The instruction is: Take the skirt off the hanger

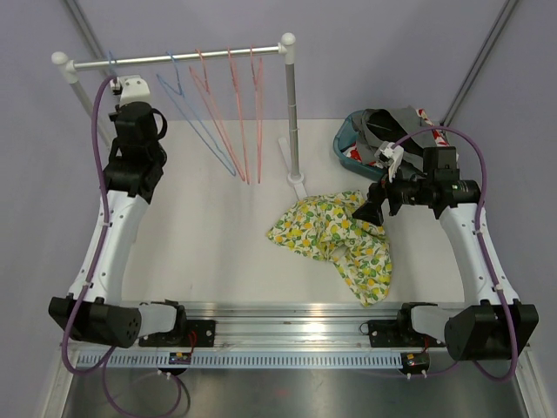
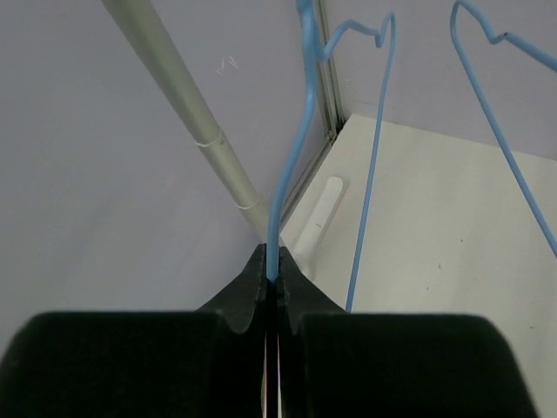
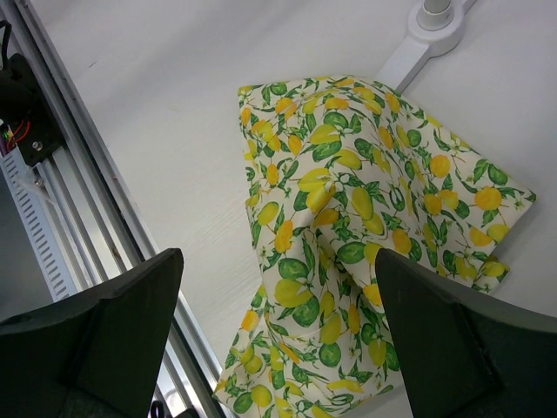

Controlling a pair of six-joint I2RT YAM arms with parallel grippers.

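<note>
The lemon-print skirt [image 1: 335, 237] lies crumpled on the white table, off any hanger; it fills the right wrist view [image 3: 365, 226]. My right gripper [image 1: 372, 209] hovers open and empty high above the skirt's right part, midway point [image 3: 278, 340]. My left gripper [image 1: 116, 87] is up at the left end of the rail [image 1: 174, 59], shut on a blue hanger [image 2: 291, 165] that hangs from the rail; the wire runs between the closed jaws in the left wrist view [image 2: 272, 270]. A second blue hanger [image 1: 193, 117] hangs beside it.
Several pink hangers [image 1: 239, 104] hang on the rail, whose right post [image 1: 291, 113] stands on a white foot [image 3: 435, 22]. A basket of clothes [image 1: 383, 139] sits at the back right. The metal rail track [image 1: 287, 326] runs along the near edge.
</note>
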